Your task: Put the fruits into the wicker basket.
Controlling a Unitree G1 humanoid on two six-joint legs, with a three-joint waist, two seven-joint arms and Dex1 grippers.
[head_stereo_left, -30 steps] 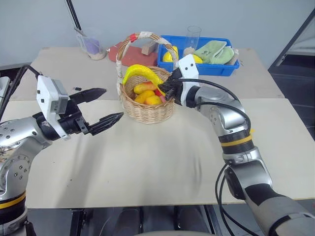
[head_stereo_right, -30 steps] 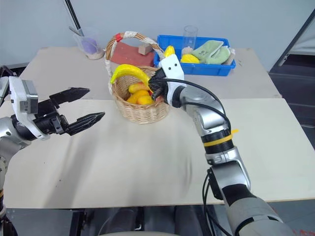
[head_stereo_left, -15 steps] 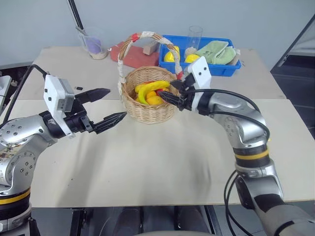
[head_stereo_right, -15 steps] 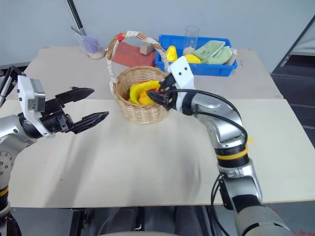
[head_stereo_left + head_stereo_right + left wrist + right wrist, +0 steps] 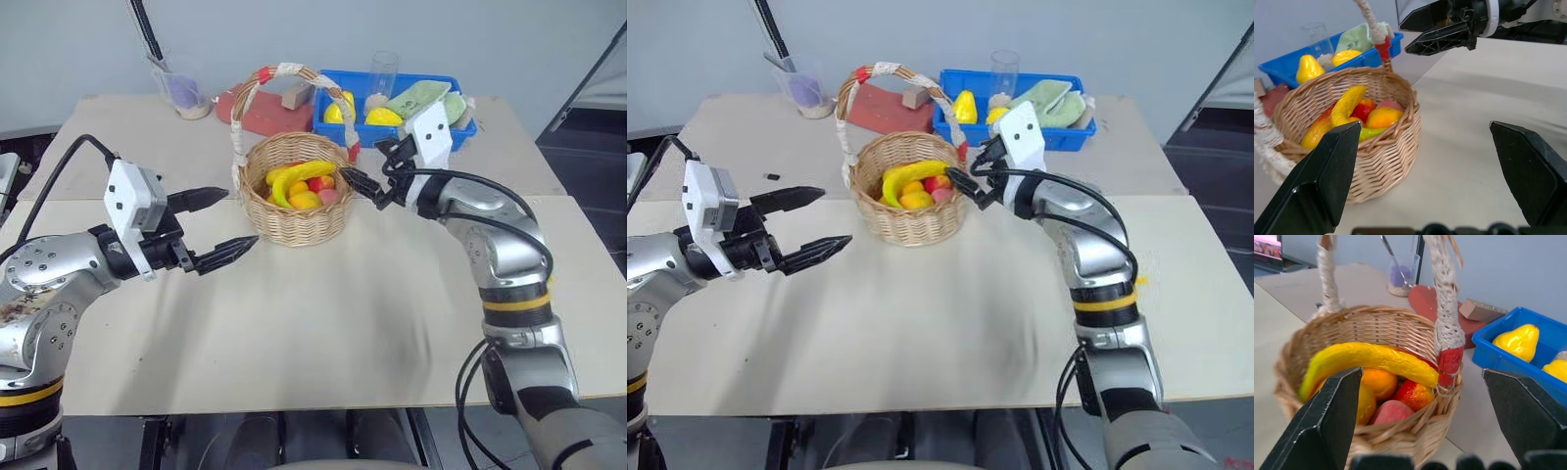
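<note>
The right hand [image 5: 370, 176] is standing wide open and empty just beside the rim of the round tan woven wicker basket [image 5: 294, 217], close to the handle's red-taped foot. The curved yellow banana [image 5: 299, 177], the round red-and-yellow apple-like fruit [image 5: 320, 183] and the oblong bumpy orange-yellow fruit [image 5: 305, 200] are all lying inside. The main risk is a finger catching the rim or handle and tipping the basket. The rectangular blue plastic bin [image 5: 453, 129] is sitting close behind this hand, so open bench [image 5: 323, 323] toward the robot is offering the safer room. The left hand [image 5: 219, 223], also spread and empty, is hovering near the basket's other side.
</note>
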